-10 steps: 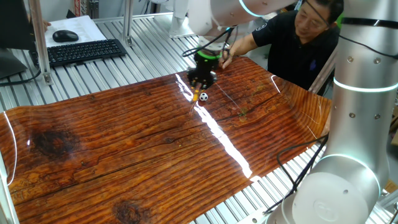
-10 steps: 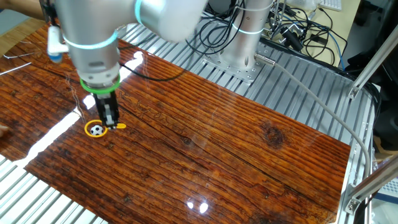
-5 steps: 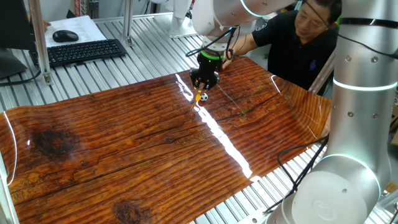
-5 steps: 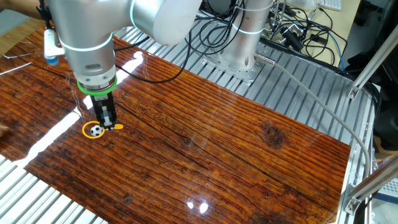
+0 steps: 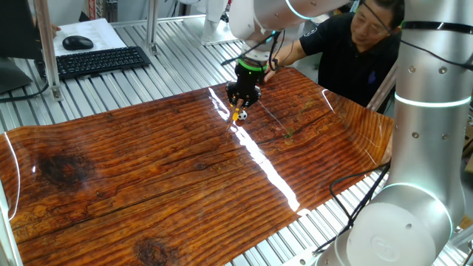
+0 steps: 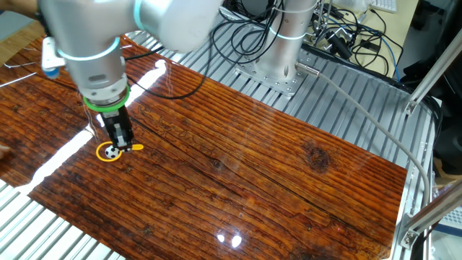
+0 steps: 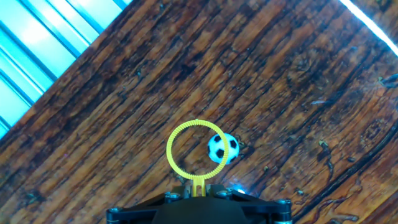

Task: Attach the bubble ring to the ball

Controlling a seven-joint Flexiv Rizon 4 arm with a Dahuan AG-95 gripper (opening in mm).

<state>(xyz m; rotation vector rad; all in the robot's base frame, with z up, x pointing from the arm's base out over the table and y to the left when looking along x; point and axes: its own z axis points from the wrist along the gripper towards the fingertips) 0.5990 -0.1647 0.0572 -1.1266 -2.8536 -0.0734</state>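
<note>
The bubble ring (image 7: 171, 152) is a thin yellow hoop with a short handle. My gripper (image 7: 198, 194) is shut on that handle at the bottom of the hand view. The ball (image 7: 222, 148), white with black patches, lies on the wooden table and overlaps the hoop's right rim there. In the other fixed view the ring (image 6: 99, 150) lies around the ball (image 6: 111, 152), with the gripper (image 6: 120, 143) right beside it. In one fixed view the gripper (image 5: 239, 108) stands at the table's far side over a yellow speck, the ring (image 5: 237, 115); the ball shows just beside it there.
A person in black (image 5: 355, 44) sits behind the far table edge, one hand near the gripper. A keyboard (image 5: 96, 60) and mouse (image 5: 77, 42) lie at the far left. The arm's base (image 5: 414, 185) stands at the right. Cables (image 6: 346, 29) lie behind the table.
The gripper has shifted a little with the ring in it, keeping the hoop over the ball. The arm's upper part has swung slightly left in the other fixed view.
</note>
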